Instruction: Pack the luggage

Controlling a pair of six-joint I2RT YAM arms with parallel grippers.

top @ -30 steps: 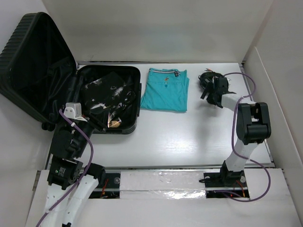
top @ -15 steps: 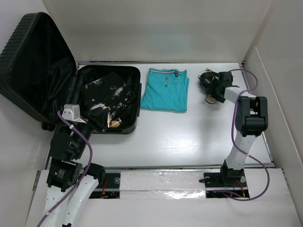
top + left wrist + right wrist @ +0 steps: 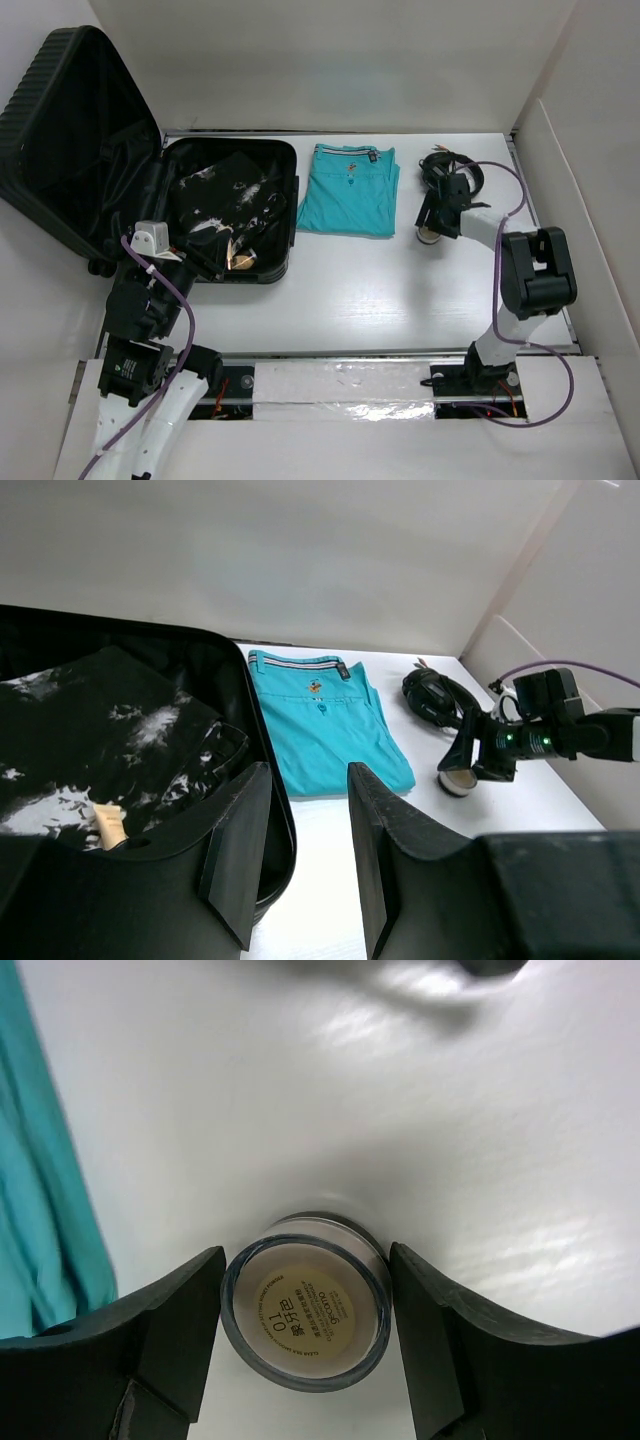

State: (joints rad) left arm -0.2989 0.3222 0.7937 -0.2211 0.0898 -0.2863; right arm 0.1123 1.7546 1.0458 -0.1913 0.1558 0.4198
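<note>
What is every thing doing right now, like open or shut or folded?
Suitcase: open, lid tipped up, dark clothes inside.
Teal garment: folded, lying flat on the table.
Small round jar: standing on the table.
Black cord bundle: coiled on the table.
Left gripper: jaws open, empty.
Right gripper: jaws either side of the jar, grip unclear.

A broad strip of bare worktop (image 3: 340, 300) runs across the near side and gives free passage left to right. At far left the luggage (image 3: 70, 120) blocks the way, its lid raised. A folded teal shirt (image 3: 350, 190) fills the far middle and a black cable bundle (image 3: 447, 163) the far right. White walls (image 3: 330, 70) close the far and right edges.
</note>
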